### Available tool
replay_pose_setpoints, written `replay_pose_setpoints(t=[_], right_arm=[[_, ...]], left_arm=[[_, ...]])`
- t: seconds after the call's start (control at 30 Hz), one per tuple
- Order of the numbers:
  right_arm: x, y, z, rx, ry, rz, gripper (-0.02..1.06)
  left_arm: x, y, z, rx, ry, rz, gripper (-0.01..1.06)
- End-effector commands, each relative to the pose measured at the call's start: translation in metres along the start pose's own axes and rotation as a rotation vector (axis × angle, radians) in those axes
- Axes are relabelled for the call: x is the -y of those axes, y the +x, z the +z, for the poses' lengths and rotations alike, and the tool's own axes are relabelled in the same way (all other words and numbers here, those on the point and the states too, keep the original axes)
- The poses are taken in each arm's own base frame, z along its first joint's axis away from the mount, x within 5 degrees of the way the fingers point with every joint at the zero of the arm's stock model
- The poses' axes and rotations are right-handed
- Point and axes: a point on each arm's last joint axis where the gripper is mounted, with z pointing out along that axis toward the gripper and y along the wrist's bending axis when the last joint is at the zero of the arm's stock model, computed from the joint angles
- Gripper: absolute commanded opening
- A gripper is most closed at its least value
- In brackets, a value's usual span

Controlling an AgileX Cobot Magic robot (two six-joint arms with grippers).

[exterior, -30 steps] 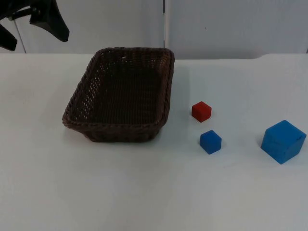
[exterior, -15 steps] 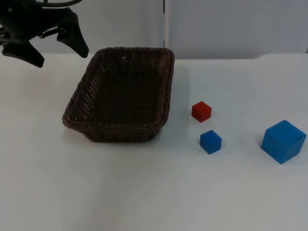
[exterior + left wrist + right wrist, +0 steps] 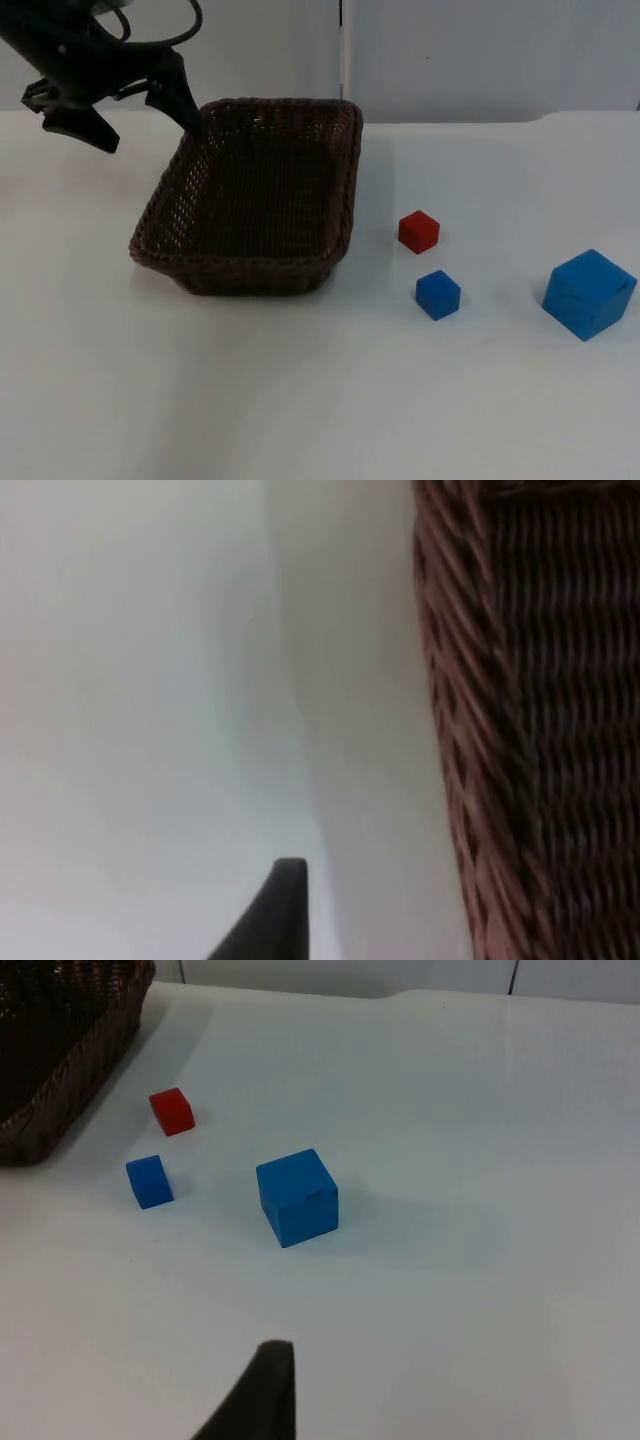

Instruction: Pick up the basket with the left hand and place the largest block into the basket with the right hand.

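- The left hand (image 3: 140, 115) is hanging at the upper left of the top view, with its two fingers spread wide and holding nothing; one finger (image 3: 180, 98) is standing just at the far left corner of the basket, the other finger (image 3: 85, 125) is over the bare bench outside it.
- The brown wicker basket (image 3: 250, 195) is resting on the white bench (image 3: 320, 400), left of the centre of the top view, and nothing is lying inside it.
- In the left wrist view the woven wall of the basket (image 3: 520, 730) is showing close by, beside the white bench surface.
- The large blue block (image 3: 588, 294) is sitting at the right edge of the top view, well apart from the basket.
- A small blue block (image 3: 438, 295) and a small red block (image 3: 418, 231) are lying between the basket and the large block, near each other but not touching.
- In the right wrist view the right hand is looking from a distance at the large blue block (image 3: 297, 1197); I cannot tell if its fingers are wide or narrow.
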Motion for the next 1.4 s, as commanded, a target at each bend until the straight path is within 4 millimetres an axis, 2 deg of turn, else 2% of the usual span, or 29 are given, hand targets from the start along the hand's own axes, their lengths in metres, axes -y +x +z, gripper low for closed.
replay_pose_setpoints(t=[0.0, 0.17, 0.27, 0.4, 0.7, 0.83, 0.93, 1.0, 1.03, 1.07, 1.2, 1.23, 1.33, 1.37], right_arm=[[0.0, 0.0, 0.0, 0.007, 0.002, 0.0, 1.05], [0.0, 0.0, 0.0, 0.007, 0.002, 0.0, 1.05], [0.0, 0.0, 0.0, 0.007, 0.002, 0.0, 1.05], [0.0, 0.0, 0.0, 0.007, 0.002, 0.0, 1.05], [0.0, 0.0, 0.0, 0.007, 0.002, 0.0, 1.05], [0.0, 0.0, 0.0, 0.007, 0.002, 0.0, 1.05], [0.0, 0.0, 0.0, 0.007, 0.002, 0.0, 1.05], [0.0, 0.0, 0.0, 0.007, 0.002, 0.0, 1.05], [0.0, 0.0, 0.0, 0.007, 0.002, 0.0, 1.05], [0.0, 0.0, 0.0, 0.007, 0.002, 0.0, 1.05], [0.0, 0.0, 0.0, 0.007, 0.002, 0.0, 1.05], [0.0, 0.0, 0.0, 0.007, 0.002, 0.0, 1.05], [0.0, 0.0, 0.0, 0.007, 0.002, 0.0, 1.05], [0.0, 0.0, 0.0, 0.007, 0.002, 0.0, 1.05]], left_arm=[[0.007, -0.002, 0.009, -0.006, 0.024, 0.005, 0.99], [0.012, 0.002, 0.029, -0.024, 0.025, 0.014, 0.99], [0.008, 0.009, 0.048, -0.056, 0.028, 0.004, 0.99], [0.004, 0.014, 0.06, -0.077, 0.034, -0.012, 0.99], [0.003, 0.019, 0.072, -0.096, 0.035, -0.01, 0.99], [0.002, 0.02, 0.072, -0.105, 0.033, -0.005, 0.95], [0.002, 0.02, 0.072, -0.107, 0.034, -0.006, 0.8], [0.002, 0.021, 0.072, -0.117, 0.038, -0.006, 0.65], [0.002, 0.021, 0.072, -0.117, 0.038, -0.006, 0.65], [0.003, 0.021, 0.072, -0.121, 0.04, -0.006, 0.58], [0.004, 0.023, 0.071, -0.142, 0.051, -0.031, 0.27], [0.004, 0.023, 0.071, -0.142, 0.051, -0.031, 0.27], [0.006, 0.021, 0.066, -0.135, 0.051, -0.038, 0.0], [0.007, 0.019, 0.063, -0.129, 0.05, -0.04, 0.0]])
